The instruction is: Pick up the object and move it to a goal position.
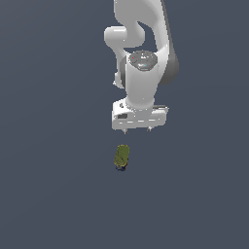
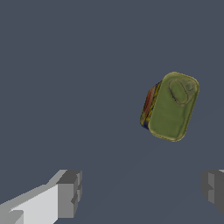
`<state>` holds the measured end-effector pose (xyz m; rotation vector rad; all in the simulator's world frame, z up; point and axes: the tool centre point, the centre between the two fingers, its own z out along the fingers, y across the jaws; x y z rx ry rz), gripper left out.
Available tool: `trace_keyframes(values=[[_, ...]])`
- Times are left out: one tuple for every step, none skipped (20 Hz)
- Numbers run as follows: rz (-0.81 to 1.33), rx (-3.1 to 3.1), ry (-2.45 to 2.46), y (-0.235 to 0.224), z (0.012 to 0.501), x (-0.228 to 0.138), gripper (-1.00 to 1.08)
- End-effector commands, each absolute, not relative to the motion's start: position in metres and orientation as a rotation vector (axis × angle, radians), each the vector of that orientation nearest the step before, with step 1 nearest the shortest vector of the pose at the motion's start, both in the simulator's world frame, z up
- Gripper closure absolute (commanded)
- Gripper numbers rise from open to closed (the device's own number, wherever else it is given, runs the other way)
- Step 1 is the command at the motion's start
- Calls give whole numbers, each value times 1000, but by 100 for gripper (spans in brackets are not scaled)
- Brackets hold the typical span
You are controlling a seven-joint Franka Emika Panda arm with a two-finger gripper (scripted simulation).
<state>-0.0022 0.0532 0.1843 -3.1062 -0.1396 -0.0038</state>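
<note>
Exterior view: the gripper (image 1: pixel 137 130) hung above the dark worktop (image 1: pixel 53 194) with its jaws apart and nothing between them; two short fingertips (image 1: pixel 125 130) showed under the white hand. The object (image 1: pixel 121 156), olive-green with a dark end, lay flat on the worktop below the gripper in this picture and slightly toward the exterior view's left of its centre line. We saw a clear gap between fingertips and object, with no contact.

Risk noted here: we judged the gripper was not centred over the object. A straight descent could put one finger on top of the object instead of beside it, pushing or tipping it.

Wrist view: the object (image 2: pixel 171 107) sat off-centre, nearer to one finger (image 2: pixel 213 187) than to the other finger (image 2: pixel 69 194). Its broad green face was up, with a coloured side band visible. Its long axis was tilted relative to the line between the fingers.

Risks noted here: closing on the skewed object could twist it in the jaws, leaving a corner grip that might slip during the lift. We judged the opening wide enough for the narrow side, but could not tell for the long side. The goal position was not visible in either view, so we could not assess the carry path.
</note>
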Motion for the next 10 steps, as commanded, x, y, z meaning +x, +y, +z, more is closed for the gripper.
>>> trace_keyframes(values=[[-4, -3106, -140, 54, 184, -3, -92], [-4, -3106, -136, 53, 184, -2, -92], [-4, -3107, -130, 52, 183, -1, -92], [-4, -3107, -122, 51, 182, 0, -92], [-3, -3108, -112, 50, 181, 2, -92], [-3, -3108, -99, 48, 179, 3, -92], [-3, -3109, -85, 47, 177, 6, -92], [-3, -3110, -67, 44, 174, 8, -92], [-2, -3111, -48, 42, 172, 11, -92], [-2, -3112, -26, 39, 168, 14, -92]])
